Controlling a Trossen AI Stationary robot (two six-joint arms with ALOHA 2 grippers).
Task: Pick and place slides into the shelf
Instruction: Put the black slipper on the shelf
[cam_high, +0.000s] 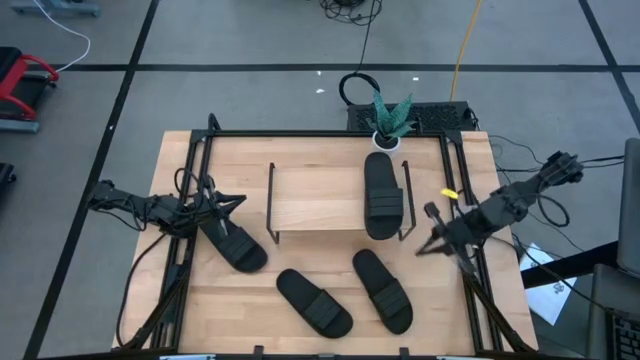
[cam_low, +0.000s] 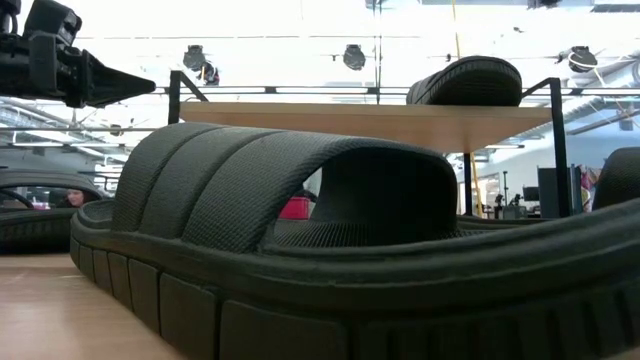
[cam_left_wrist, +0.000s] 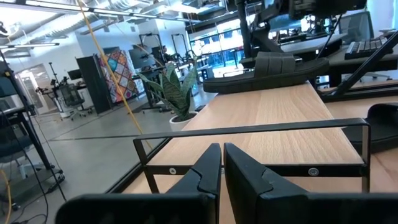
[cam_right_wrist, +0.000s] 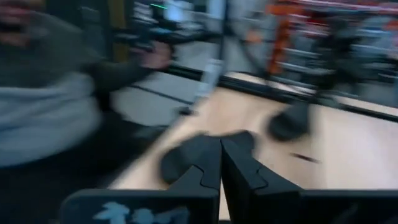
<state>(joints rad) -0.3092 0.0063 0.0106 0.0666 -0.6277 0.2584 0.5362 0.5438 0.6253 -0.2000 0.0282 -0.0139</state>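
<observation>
slide (cam_high: 381, 195) on shelf (cam_high: 320, 199) top, right gripper (cam_high: 428, 243) just beside it, closed and empty, left gripper (cam_high: 232, 201) closed

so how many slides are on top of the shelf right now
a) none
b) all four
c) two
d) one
d) In the high view one slide lies on the right part of the shelf top board, while the other three slides lie on the table in front of it.
</observation>
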